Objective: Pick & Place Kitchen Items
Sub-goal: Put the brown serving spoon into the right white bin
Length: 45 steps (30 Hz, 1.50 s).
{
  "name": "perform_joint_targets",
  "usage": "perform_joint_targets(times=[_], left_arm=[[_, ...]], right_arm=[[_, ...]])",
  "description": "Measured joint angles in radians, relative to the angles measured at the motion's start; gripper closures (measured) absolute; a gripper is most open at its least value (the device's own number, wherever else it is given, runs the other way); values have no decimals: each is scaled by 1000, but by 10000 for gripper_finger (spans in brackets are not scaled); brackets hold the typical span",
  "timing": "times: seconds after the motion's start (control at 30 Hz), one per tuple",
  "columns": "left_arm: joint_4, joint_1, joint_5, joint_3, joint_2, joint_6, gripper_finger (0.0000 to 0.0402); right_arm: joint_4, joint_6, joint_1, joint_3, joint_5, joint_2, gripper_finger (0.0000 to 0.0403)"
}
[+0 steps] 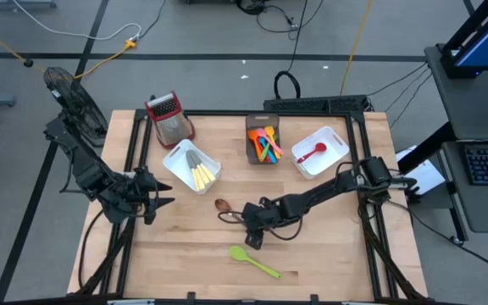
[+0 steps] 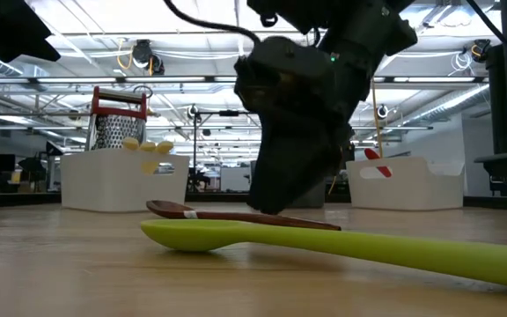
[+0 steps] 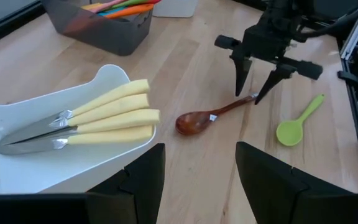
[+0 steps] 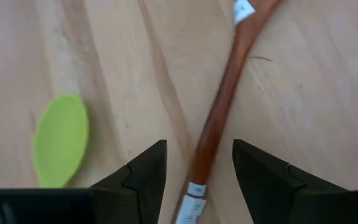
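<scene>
A brown spoon (image 1: 224, 206) lies flat on the wooden table near its middle, bowl toward the left. My right gripper (image 1: 252, 230) is open and slants down over the handle's free end. Its fingers stand on either side of the handle (image 4: 222, 106), and I see no touch. A green spoon (image 1: 252, 261) lies flat nearer the front edge. My left gripper (image 3: 201, 180) hangs open over the table's left part, holding nothing. Beside it stands a white bin (image 3: 17, 174) of yellow-handled knives (image 3: 114, 115).
At the back stand a red-topped metal grater (image 1: 169, 117), a dark grey bin (image 1: 251, 140) of coloured spoons and a white bin (image 1: 333, 140) with a red spoon. A black frame runs round the table's edges. Bare wood lies along the front.
</scene>
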Motion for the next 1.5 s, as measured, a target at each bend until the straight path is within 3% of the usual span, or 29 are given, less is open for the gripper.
perform_joint_targets(times=[0.2,0.4,0.53,0.77,0.83,1.23,1.5], left_arm=[[0,0,1,0,0,0,201],[-1,0,3,0,0,-12,201],[-1,0,3,0,0,-13,201],[0,1,-1,0,0,-13,201],[0,1,-2,0,0,-16,201],[-1,1,-5,0,0,32,201],[-1,1,-5,0,0,38,201]], right_arm=[[-32,35,2,6,16,68,224],[-173,96,14,8,25,136,236],[-257,109,23,10,48,140,274],[-259,161,25,8,51,141,374],[-257,201,25,8,45,141,376],[-124,327,34,-11,7,-63,376],[-118,503,48,-5,62,-243,376]])
